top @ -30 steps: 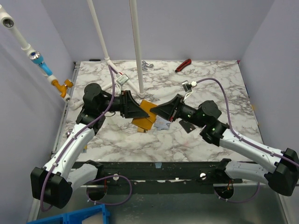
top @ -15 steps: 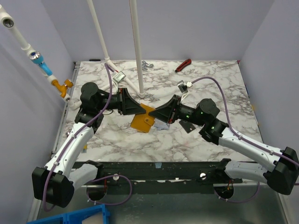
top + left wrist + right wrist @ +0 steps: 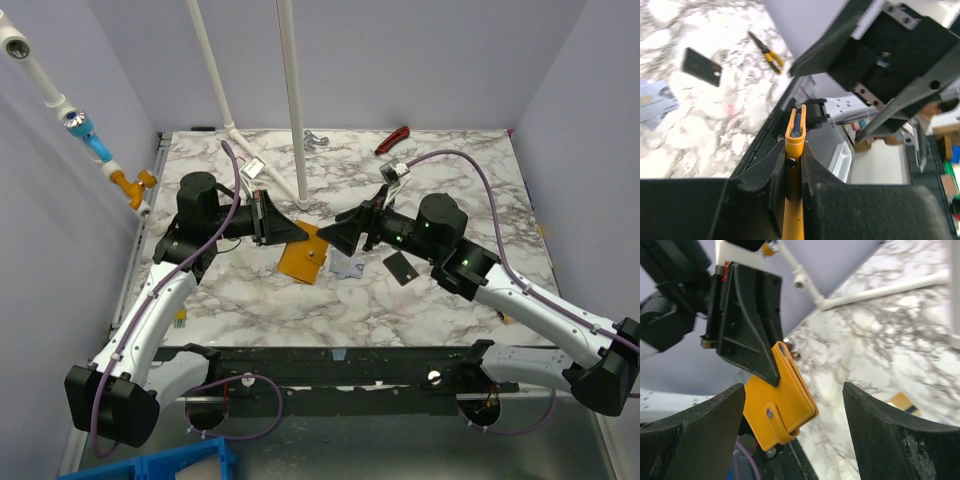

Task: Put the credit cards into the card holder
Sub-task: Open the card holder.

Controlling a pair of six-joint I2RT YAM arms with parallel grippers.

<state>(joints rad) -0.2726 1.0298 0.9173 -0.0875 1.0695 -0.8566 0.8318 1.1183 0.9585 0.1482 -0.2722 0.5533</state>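
Since a second ago the right gripper (image 3: pixel 792 435) has spread wide and backed off the stitched orange leather card holder (image 3: pixel 304 255), pinched flat between the left gripper (image 3: pixel 791 172) fingers.

The left gripper (image 3: pixel 793 167) now clamps the orange card holder (image 3: pixel 304 255) alone, lifted clear of the table. The right gripper (image 3: pixel 352 236) has let go; its jaws stand wide and have drawn back right. The grey-blue card (image 3: pixel 348 265) now lies exposed on the marble

Marble table (image 3: pixel 430 300): grey-blue card (image 3: pixel 347 266), black card (image 3: pixel 402 267), pliers (image 3: pixel 392 138).
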